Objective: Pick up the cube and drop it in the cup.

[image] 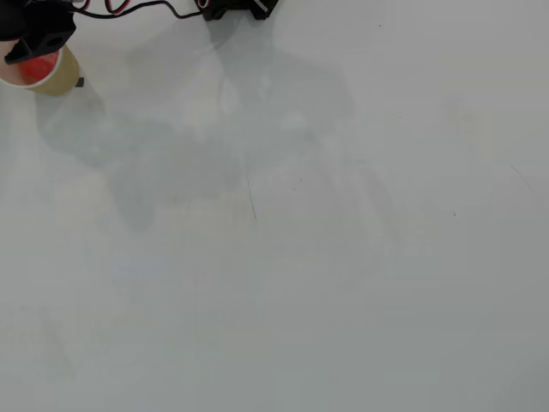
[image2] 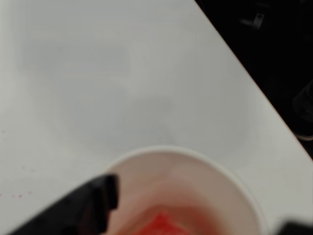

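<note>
The beige paper cup stands at the far top-left of the overhead view. The red cube lies inside it. My black gripper hangs right over the cup's mouth. In the wrist view the cup's round white rim fills the lower half, and the cube shows as a blurred red shape down inside, at the bottom edge. My gripper is open and empty. One finger is at the lower left and the tip of the other at the lower right, both above the cup.
The arm's black base and red and black cables sit at the top edge of the overhead view. The white table bears only shadows. In the wrist view the table's edge runs diagonally at the upper right, with dark floor beyond.
</note>
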